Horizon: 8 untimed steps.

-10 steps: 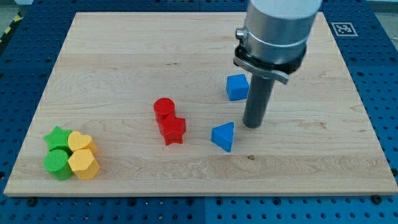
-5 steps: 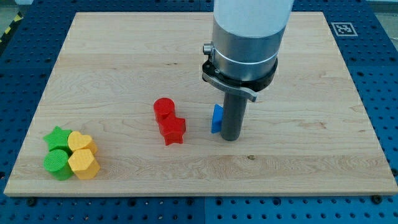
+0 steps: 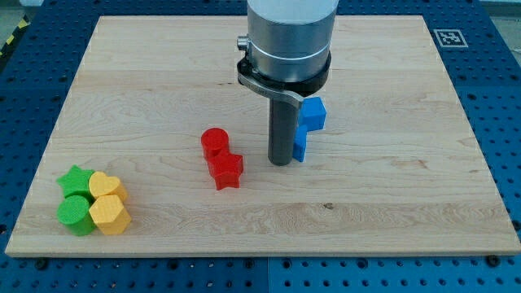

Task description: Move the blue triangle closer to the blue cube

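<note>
The blue triangle [image 3: 299,143] stands near the board's middle, partly hidden behind my rod. The blue cube [image 3: 314,113] sits just above it toward the view's top, and the two look touching or nearly so. My tip [image 3: 281,162] rests on the board at the triangle's left side, right against it. The arm's grey body hides the board above the cube's left part.
A red cylinder [image 3: 215,142] and a red star [image 3: 225,170] sit together left of my tip. A green star [image 3: 74,179], a green cylinder [image 3: 75,212] and two yellow blocks [image 3: 107,205] cluster at the lower left. The wooden board [image 3: 407,203] lies on a blue pegboard.
My tip moved from the triangle's right side round to its left. The blue triangle shifted up and right, ending just below the blue cube. The cube stayed put.
</note>
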{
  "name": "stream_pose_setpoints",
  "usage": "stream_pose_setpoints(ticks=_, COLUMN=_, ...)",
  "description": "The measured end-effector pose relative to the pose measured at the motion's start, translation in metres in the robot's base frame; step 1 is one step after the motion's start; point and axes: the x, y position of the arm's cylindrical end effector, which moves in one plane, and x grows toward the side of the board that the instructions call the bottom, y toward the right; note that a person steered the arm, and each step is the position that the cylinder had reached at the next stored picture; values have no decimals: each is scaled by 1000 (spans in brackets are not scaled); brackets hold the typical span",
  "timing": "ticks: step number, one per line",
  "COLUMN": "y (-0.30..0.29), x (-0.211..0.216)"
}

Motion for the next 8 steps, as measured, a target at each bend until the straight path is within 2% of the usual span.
stream_pose_setpoints(ticks=1, y=1, x=31)
stream_pose_setpoints(ticks=2, y=19, x=34)
stream_pose_setpoints(ticks=3, y=27, x=24)
stream_pose_setpoints(ticks=4, y=23, x=-6)
stream_pose_setpoints(ticks=6, y=12, x=-2)
stream_pose_setpoints(ticks=7, y=-12, x=2)
stream_pose_setpoints(ticks=8, y=-46, x=-39)
